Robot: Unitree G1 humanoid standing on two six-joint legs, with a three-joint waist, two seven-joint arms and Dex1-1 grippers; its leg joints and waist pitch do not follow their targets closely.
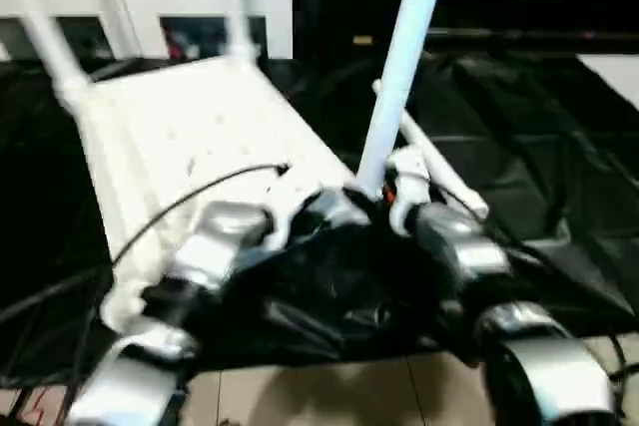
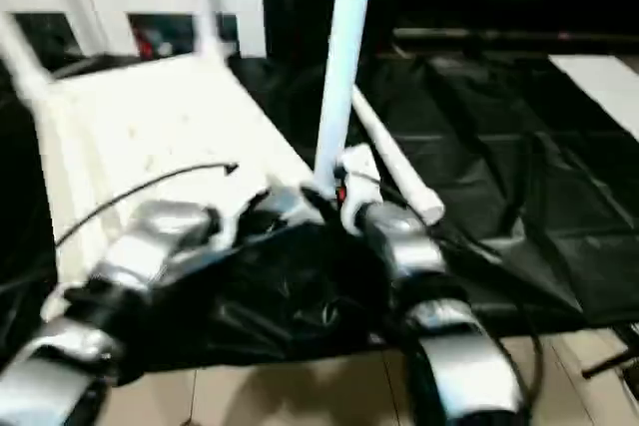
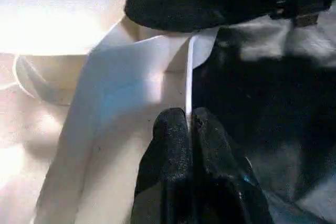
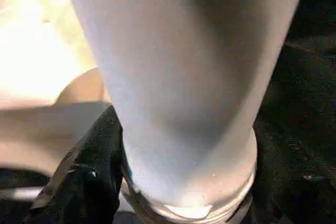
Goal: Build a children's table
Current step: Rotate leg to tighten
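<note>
Black sheeting (image 1: 539,147) covers a work table across the right and lower parts of the head views; a white cabinet (image 1: 150,7) runs along the upper left. The tabletop (image 1: 190,137), upside down, lies on the sheeting at centre left, two legs already rising from its far corners at the upper left. A third leg (image 1: 399,67) stands nearly upright at frame centre, its foot at the near right corner socket. A fourth leg (image 2: 394,162) lies on the sheeting just right of it.

The right gripper (image 1: 399,197) has its jaws around the base of the upright leg; in the right wrist view one black finger (image 4: 86,177) presses the tube's side just above its collar. The left gripper (image 3: 188,129) has its jaws together on a thin edge of the tabletop near that corner, apparently steadying it.

Judged from appearance, the parts are light, rigid moulded plastic with smooth, fairly slippery surfaces. The leg is best taken low, near the socket, where leverage is small; the tabletop by its rim or ribs.
</note>
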